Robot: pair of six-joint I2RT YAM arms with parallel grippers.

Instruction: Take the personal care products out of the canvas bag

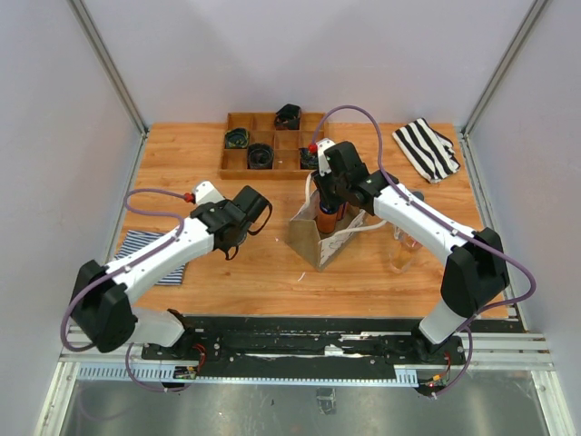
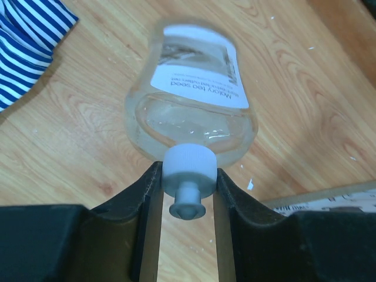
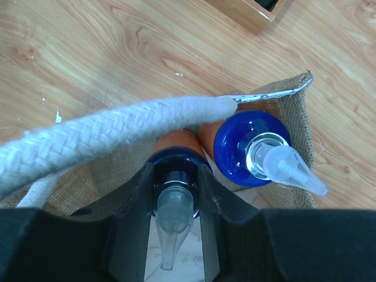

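Right fingers (image 3: 130, 223) grip upright pump bottle (image 3: 175, 154) in bag; left fingers (image 2: 142, 205), clear bottle (image 2: 191, 111) (cap-first).

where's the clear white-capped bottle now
In the left wrist view, the left pincer grips the clear bottle by its cap, near the blue striped cloth.

Worktop (image 1: 263, 283): light wood.
Far edge, centre: wooden compartment tray (image 1: 234, 163).
Far right corner: black-and-white striped cloth (image 1: 427, 150).
Near left: blue-and-white striped cloth (image 1: 145, 256), folded.
Centre: canvas bag (image 1: 307, 238).
Right of bag: translucent bottle (image 1: 405, 252).
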